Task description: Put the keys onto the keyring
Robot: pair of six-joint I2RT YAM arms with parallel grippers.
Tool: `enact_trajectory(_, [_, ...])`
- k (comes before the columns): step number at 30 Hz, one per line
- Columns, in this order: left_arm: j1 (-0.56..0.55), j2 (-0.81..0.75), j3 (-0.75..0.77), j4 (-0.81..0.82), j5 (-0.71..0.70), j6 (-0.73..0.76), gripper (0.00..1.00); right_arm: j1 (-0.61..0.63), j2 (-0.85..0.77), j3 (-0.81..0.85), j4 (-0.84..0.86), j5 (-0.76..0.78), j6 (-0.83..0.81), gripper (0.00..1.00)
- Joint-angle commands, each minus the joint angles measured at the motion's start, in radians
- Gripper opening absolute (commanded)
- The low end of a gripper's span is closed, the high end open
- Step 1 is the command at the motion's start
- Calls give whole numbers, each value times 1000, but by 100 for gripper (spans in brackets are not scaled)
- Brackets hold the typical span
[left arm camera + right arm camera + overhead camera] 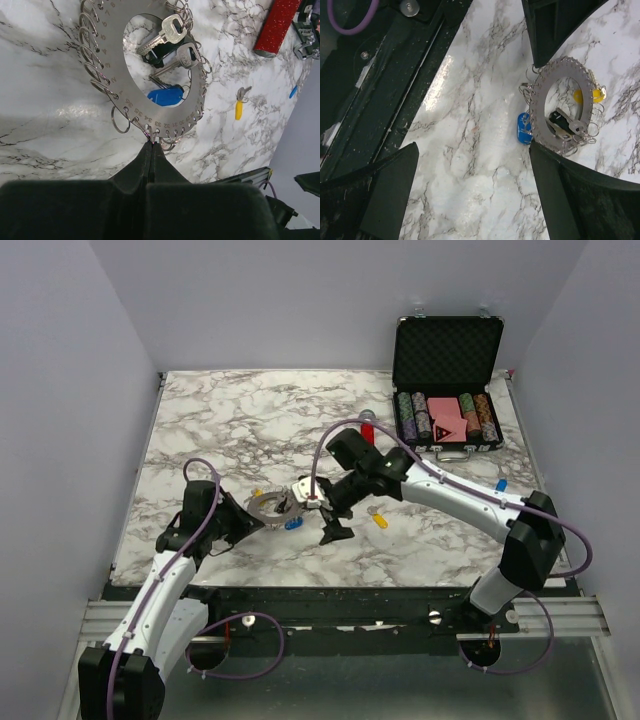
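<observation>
the keyring point(272, 505) is held tilted above the tabletop point(230, 420), at about 8 o'clock from its middle. the left gripper point(151, 145) has its jaws pinched shut on the ring's rim at 6 o'clock in the left wrist view. the right gripper point(480, 195) hangs over it, jaws spread wide and holding nothing. a blue-headed key point(165, 96) touches the rim; whether it is hooked on i cannot tell. a yellow-headed key point(239, 109) lies loose at the ring's 3 o'clock. the ring looks thin, stiff, light and likely to skid on the marble, so pinch its edge. take the keys by their plastic heads. a chip case point(447, 360) stands far off at 1 o'clock.
</observation>
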Motion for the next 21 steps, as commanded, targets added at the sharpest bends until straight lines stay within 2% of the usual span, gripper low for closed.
enact_trajectory(1, [-4,-20,-13,53,54,-39,0,55,56,31,114,77,74,99])
enact_trajectory(8, [-2,-20,-18,66,74,-59,0,110,137,6,354,206,197,92])
enact_trajectory(14, [-2,-23,-10,60,76,-60,0,124,159,-54,467,326,163,81])
enact_trajectory(21, [-2,-27,-9,58,77,-66,0,133,162,-150,584,406,129,79])
